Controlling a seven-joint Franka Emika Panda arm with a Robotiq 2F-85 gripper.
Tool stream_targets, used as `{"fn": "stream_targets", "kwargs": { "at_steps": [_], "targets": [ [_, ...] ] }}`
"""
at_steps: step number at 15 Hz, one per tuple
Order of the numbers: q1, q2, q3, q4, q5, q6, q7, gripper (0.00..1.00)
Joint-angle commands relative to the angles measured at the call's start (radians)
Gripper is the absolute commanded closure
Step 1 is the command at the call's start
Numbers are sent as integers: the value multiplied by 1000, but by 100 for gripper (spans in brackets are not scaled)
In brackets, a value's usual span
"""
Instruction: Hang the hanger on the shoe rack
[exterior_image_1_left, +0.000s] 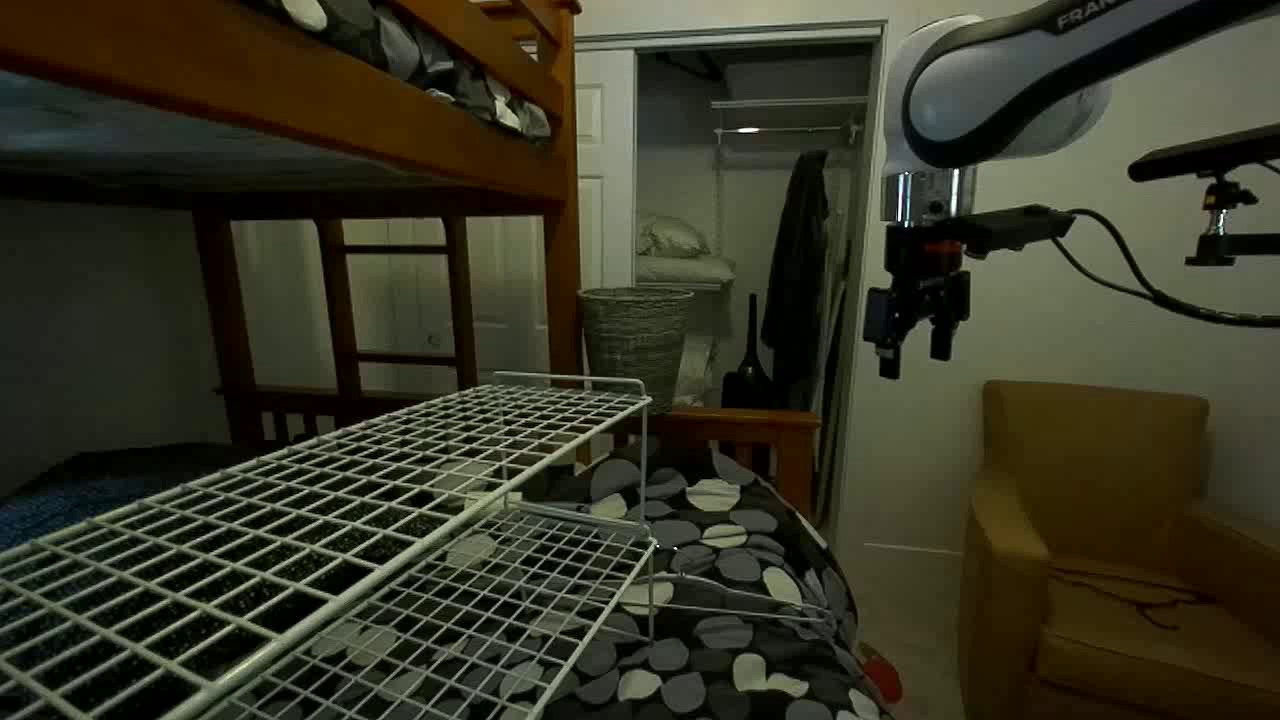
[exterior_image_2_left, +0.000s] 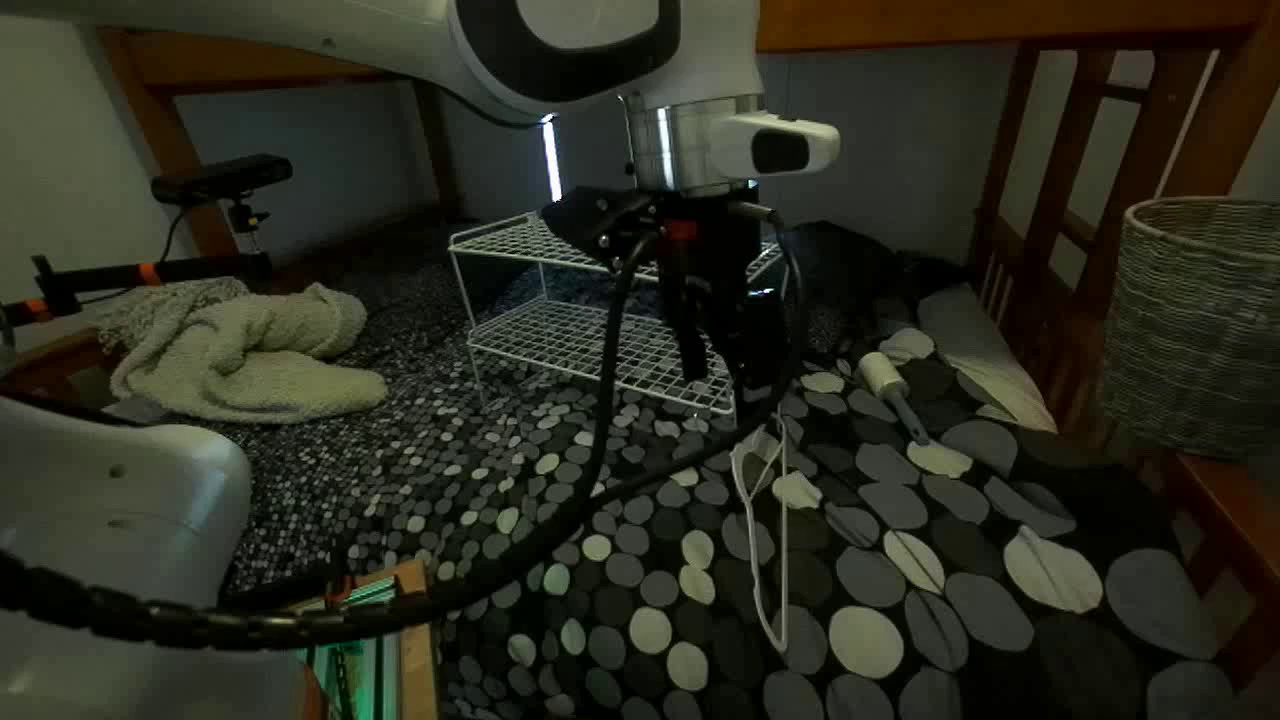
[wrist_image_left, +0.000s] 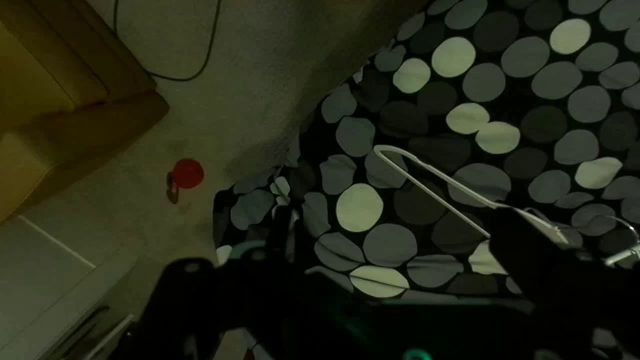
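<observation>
The pale hanger (exterior_image_2_left: 784, 530) lies on the spotted bedspread beside the shoe rack. It also shows in an exterior view (exterior_image_1_left: 740, 609) and in the wrist view (wrist_image_left: 457, 184), where the right finger hides part of it. The white wire shoe rack (exterior_image_1_left: 470, 513) has two shelves and stands on the bed; it also shows in an exterior view (exterior_image_2_left: 545, 365), partly behind the gripper. My black gripper (exterior_image_1_left: 915, 350) is in the air above the bed, pointing down, open and empty. In the wrist view its fingers (wrist_image_left: 395, 220) are wide apart, with bedspread and part of the hanger showing between them.
A wooden bunk bed (exterior_image_1_left: 470, 150) overhangs the rack. A wicker basket (exterior_image_2_left: 1190, 320) stands at the bed's end. A lint roller (exterior_image_2_left: 885, 375) and a cream blanket (exterior_image_2_left: 250, 350) lie on the bed. A tan armchair (exterior_image_1_left: 1090, 470) and a camera on a stand (exterior_image_1_left: 1210, 165) are nearby.
</observation>
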Motion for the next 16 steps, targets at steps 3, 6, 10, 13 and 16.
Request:
{"fn": "stream_targets", "kwargs": {
  "at_steps": [3,6,10,13,16],
  "targets": [
    [9,1,-7,2,-4,-2,4,0],
    [9,1,-7,2,-4,-2,4,0],
    [74,87,-9,-32,0,31,-163,0],
    [113,156,-2,-63,-13,105,-264,0],
    [140,216,9,-100,-39,228,-360,0]
  ]
}}
